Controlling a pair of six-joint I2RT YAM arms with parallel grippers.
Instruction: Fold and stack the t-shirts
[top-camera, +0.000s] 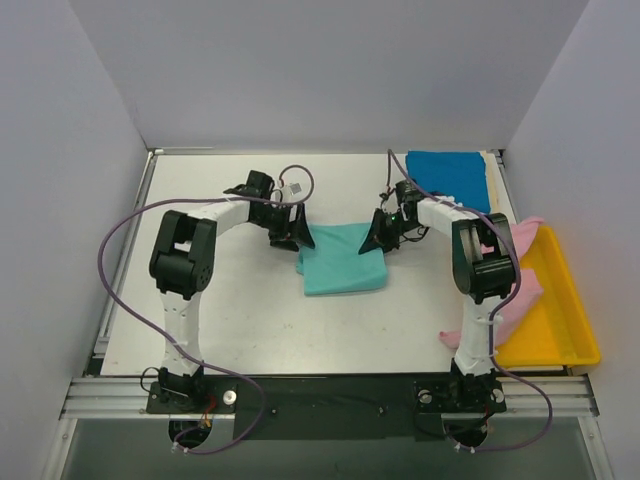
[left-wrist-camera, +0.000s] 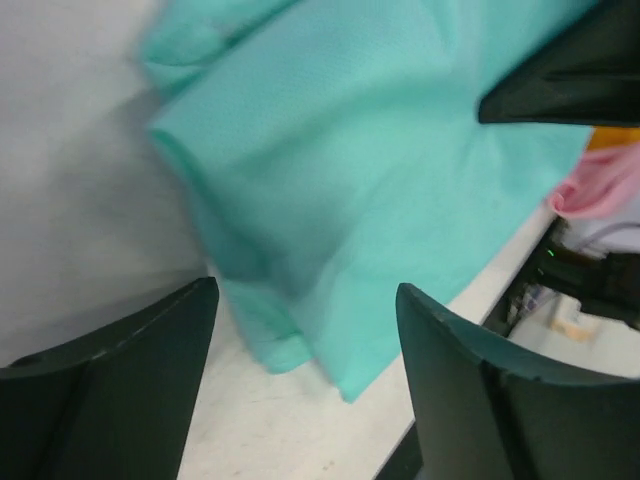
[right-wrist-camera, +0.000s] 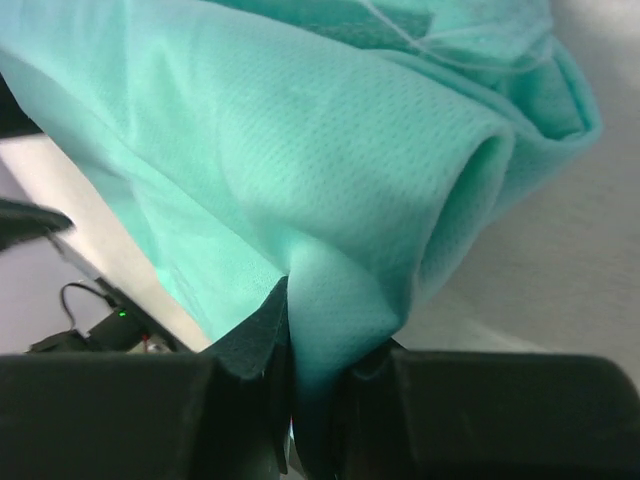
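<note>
Blue t-shirt (top-camera: 448, 178) folded; teal t-shirt (top-camera: 342, 262) mid-fold, right gripper (right-wrist-camera: 320, 350) clamped on its edge, left gripper (left-wrist-camera: 305, 300) spread apart; pink t-shirt (top-camera: 522, 288) rumpled, pending.

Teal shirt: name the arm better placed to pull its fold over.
Likely right: the right end effector is shut on the teal shirt; the left end effector is open over the cloth, gripping nothing.

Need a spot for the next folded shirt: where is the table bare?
Bare: the near strip between the teal shirt and the arm bases, and the far-left corner beyond the left arm. Crowded: right side, with blue shirt, pink shirt, yellow tray.
</note>
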